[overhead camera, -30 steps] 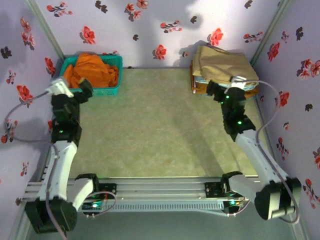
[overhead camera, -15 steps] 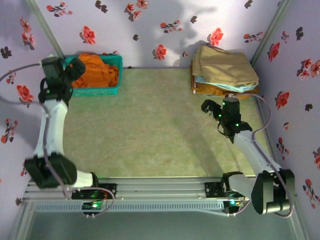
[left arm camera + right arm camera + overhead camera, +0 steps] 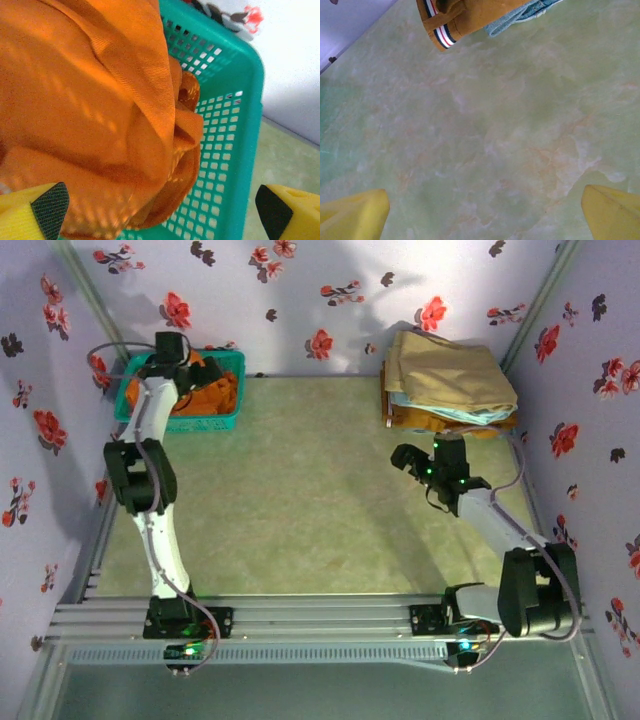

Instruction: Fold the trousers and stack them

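While the orange trousers (image 3: 90, 100) lie bunched in the teal basket (image 3: 240, 100), the left gripper (image 3: 160, 215) hangs spread above them; the right gripper (image 3: 485, 210) is spread too, empty. The cloth looks soft, light and floppy, so a raised fold is probably the best place to pinch.

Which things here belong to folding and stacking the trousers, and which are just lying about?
Job: bright orange cloth trousers; teal plastic mesh basket holding them; left claw, open above them.
Also the job: tan folded garment; light blue folded garment; brown folded garment, both beneath it.
Lying about: nothing.
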Controlling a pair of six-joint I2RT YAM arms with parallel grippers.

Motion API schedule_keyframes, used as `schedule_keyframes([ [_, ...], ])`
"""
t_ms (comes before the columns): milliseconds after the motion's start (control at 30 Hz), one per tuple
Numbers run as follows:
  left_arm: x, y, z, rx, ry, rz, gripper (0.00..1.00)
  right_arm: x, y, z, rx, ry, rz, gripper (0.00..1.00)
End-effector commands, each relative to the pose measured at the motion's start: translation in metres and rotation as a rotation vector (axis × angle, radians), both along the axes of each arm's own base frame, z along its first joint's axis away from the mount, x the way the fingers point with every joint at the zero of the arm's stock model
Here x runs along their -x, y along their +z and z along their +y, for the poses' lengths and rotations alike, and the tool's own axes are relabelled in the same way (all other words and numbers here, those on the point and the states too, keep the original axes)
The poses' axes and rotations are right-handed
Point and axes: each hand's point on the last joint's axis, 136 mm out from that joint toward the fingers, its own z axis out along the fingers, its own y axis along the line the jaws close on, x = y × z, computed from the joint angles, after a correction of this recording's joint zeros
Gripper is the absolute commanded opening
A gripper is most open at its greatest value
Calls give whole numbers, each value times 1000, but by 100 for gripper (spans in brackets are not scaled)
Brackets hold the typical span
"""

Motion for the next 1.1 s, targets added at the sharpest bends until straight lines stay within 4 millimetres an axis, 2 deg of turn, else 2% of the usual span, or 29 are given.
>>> schedule_keyframes([
  [0,-15,-25,9,-54,31,52,100,-10,6,9,-31,15,-24,99],
  [167,-43,-48,4,-146,2,43,100,-13,-9,9,-9,-2,11,99],
  [267,-46,-63,7,-207,18,69,100,-15,-16,11,-12,2,30,99],
  [367,-44,-81,12,-245,29,104,90,-16,-20,14,-21,8,41,99],
  [433,-44,-89,13,-260,17,118,79,-17,-21,14,-22,6,44,99],
  [467,-44,-94,13,-268,8,125,69,-17,-21,15,-24,8,44,99],
  [500,-44,-96,13,-272,-3,126,58,-17,-20,14,-21,8,42,99],
  [567,-45,-98,11,-283,-31,125,27,-17,-19,14,-15,11,41,99],
  [600,-45,-97,11,-291,-44,125,15,-16,-17,12,-3,7,43,99],
  [633,-46,-95,11,-297,-55,122,4,-16,-16,11,3,4,42,99],
  [667,-46,-91,12,-306,-64,117,0,-15,-14,10,8,2,39,99],
  [733,-46,-78,12,-320,-81,97,0,-14,-10,10,8,3,32,99],
  [833,-47,-31,12,-320,-60,13,0,-14,-9,12,-12,3,23,99],
  [1000,-38,100,-12,-349,-67,-249,0,-12,-11,13,-31,3,15,99],
  [1067,-29,145,-22,-380,-76,-344,0,-11,-11,12,-22,-2,16,99],
])
